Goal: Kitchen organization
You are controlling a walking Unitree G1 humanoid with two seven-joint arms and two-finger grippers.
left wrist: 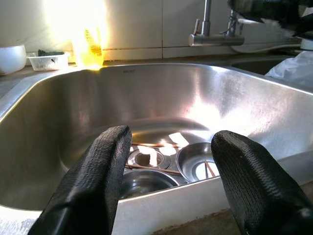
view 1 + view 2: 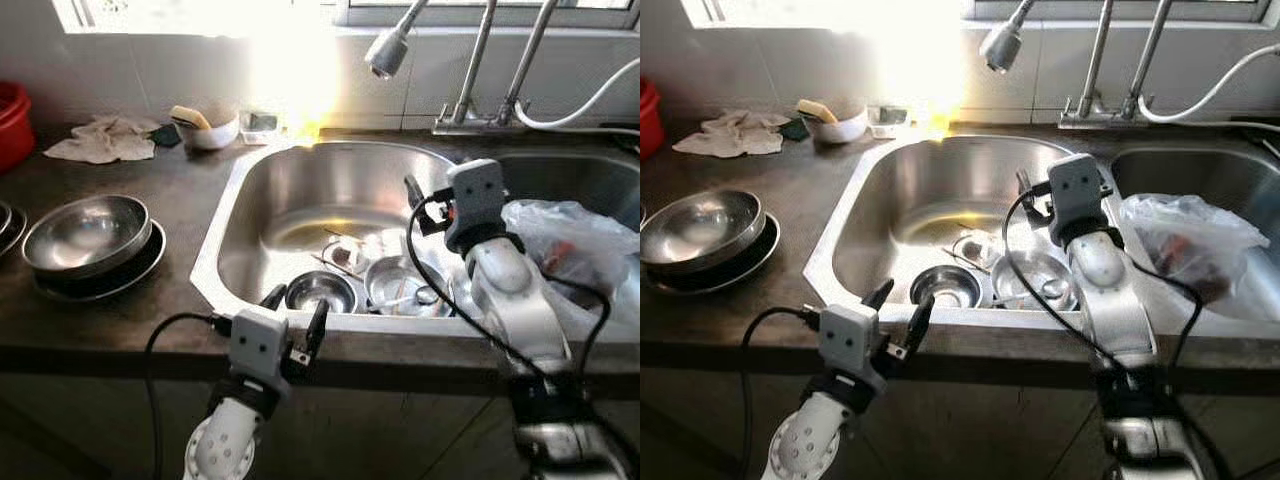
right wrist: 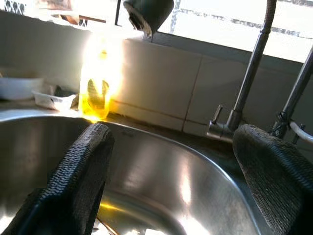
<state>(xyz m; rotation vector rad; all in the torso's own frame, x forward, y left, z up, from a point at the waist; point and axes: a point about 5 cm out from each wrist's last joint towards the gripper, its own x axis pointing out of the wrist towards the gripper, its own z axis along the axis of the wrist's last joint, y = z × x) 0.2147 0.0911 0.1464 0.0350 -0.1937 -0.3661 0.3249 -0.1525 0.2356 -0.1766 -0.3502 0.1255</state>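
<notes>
A red tub (image 2: pixel 12 120) sits at the far left edge of the dark counter (image 2: pixel 180 190), with a crumpled cloth (image 2: pixel 105 140) just to its right. Nearer, a steel bowl (image 2: pixel 85 233) rests on a dark plate (image 2: pixel 135 272). Further right along the far wall stands a white bowl (image 2: pixel 210 128) with a small tray (image 2: pixel 260 122) beside it.

The left gripper (image 2: pixel 295 322) hovers at the near rim of the sink (image 2: pixel 330 180), its two black fingers (image 1: pixel 95 186) spread apart and holding nothing. The left wrist view looks between them into the basin, where a small steel bowl (image 2: pixel 320 291) lies near the front wall, a steel dish (image 2: pixel 400 285) to its right, and thin chopsticks (image 1: pixel 151 169) across the drain; it also makes out a yellow bottle (image 1: pixel 90 44) in the glare on the far ledge, which the head views wash out.

The right gripper (image 2: pixel 1025 197) hangs above the right part of the basin, fingers (image 3: pixel 78 181) wide apart and empty. The right wrist view shows the spray head (image 3: pixel 146 14) above and the tap stem (image 3: pixel 247 83) behind. Right of the arm, a plastic bag (image 2: pixel 565 240) slumps in the second basin (image 2: pixel 570 175)
</notes>
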